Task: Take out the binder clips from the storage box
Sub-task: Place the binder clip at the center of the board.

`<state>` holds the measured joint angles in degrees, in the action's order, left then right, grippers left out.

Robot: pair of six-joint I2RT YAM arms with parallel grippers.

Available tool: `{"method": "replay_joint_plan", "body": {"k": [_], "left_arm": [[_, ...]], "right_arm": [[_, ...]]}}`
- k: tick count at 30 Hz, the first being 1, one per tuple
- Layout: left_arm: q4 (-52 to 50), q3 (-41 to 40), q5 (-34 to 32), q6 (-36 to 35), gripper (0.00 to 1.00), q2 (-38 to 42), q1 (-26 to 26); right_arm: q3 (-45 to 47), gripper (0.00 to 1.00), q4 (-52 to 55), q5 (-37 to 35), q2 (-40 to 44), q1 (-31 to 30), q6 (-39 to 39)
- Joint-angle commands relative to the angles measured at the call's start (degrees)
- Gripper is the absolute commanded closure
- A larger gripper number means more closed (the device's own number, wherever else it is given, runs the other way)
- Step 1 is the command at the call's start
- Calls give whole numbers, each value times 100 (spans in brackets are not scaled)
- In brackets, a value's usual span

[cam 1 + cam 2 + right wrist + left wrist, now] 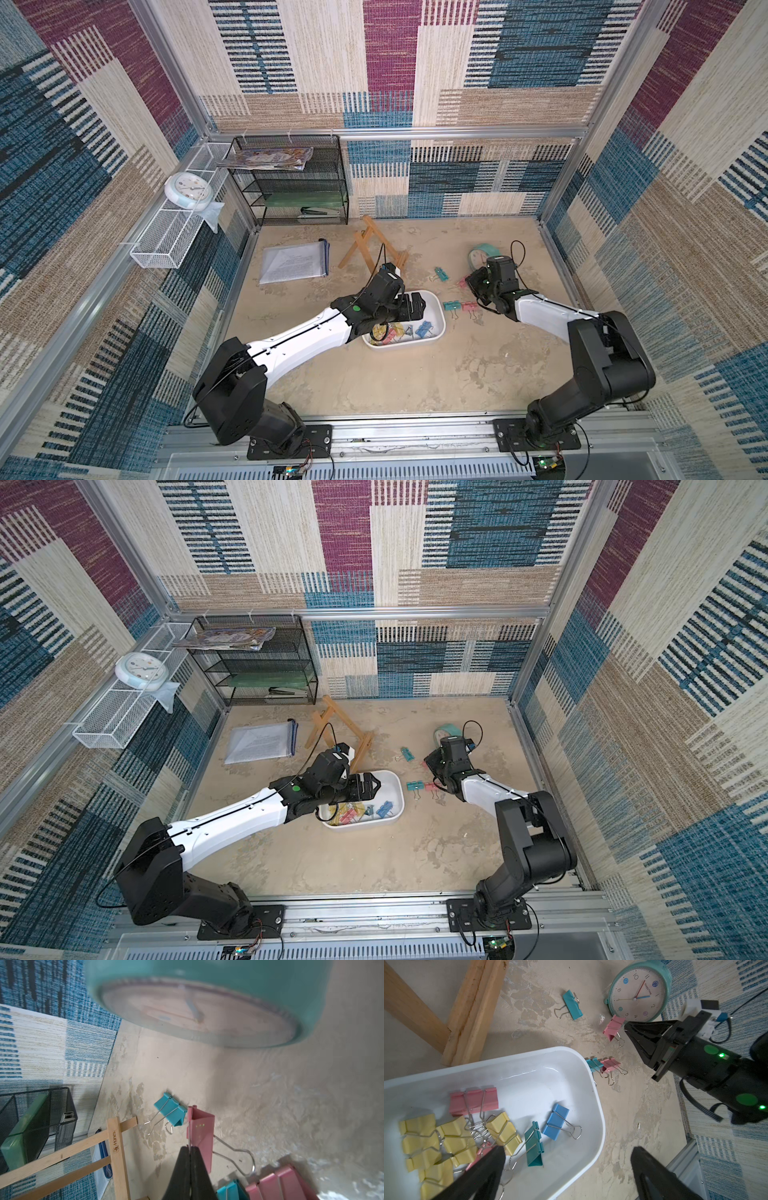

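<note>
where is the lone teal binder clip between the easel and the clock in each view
In a top view: teal clip between easel and teal clock.
In a top view: same spot.
Left wrist: between easel and clock.
Right wrist: beside the pink clip, at.
Shared landmark: the teal clock.

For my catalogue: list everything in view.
box: one, white, table middle
clips in box: about nine, yellow, pink, teal, blue
clips on table: three, two teal, one pink, beside box
pink clip: one, in right jaws
teal clock: one, table far right
white clock: one, on basket
basket: one, white wire, left wall
rack: one, black mesh, back left
magazine: one, colourful, atop rack
easel: one, wooden, behind box
document pouch: one, clear, table left
left arm: jaws open over box
right arm: jaws shut on pink clip
</note>
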<state>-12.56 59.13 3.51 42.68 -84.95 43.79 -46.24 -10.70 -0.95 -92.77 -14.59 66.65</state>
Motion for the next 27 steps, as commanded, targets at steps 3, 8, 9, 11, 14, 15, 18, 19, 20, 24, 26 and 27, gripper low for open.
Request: {"method": "replay_joint_plan", "body": {"k": [3, 8, 9, 11, 14, 15, 18, 19, 20, 24, 26, 27], "left_arm": [[-66, 81, 23, -45, 1, 2, 7], [-183, 81, -56, -58, 1, 42, 7], [-201, 81, -69, -59, 1, 40, 7], [-212, 61, -85, -49, 1, 55, 7], [-197, 29, -96, -25, 1, 66, 7], [-199, 28, -96, -31, 1, 66, 7], [-201, 30, -79, -48, 1, 51, 7], [-203, 28, -78, -53, 1, 47, 7], [-207, 28, -78, -54, 1, 49, 7], [-221, 33, -78, -63, 1, 65, 7], [-221, 21, -86, -66, 1, 86, 7], [-221, 12, -94, -60, 1, 100, 7]], "right_arm": [[-100, 100, -412, -362, -475, -109, 529], [-139, 100, -427, -782, -731, -277, 713], [-117, 100, -438, -792, -788, -298, 739], [-122, 100, -615, -775, -899, -315, 792], [-146, 96, -622, -716, -1011, -347, 809], [-136, 89, -634, -672, -1023, -347, 799], [-97, 83, -653, -500, -988, -360, 746], [-84, 81, -644, -470, -968, -360, 725], [-75, 77, -623, -438, -925, -360, 673], [-52, 64, -215, -550, -636, -361, 561], [-62, 60, -30, -654, -412, -360, 393], [-74, 58, 68, -696, -318, -363, 331]]}}
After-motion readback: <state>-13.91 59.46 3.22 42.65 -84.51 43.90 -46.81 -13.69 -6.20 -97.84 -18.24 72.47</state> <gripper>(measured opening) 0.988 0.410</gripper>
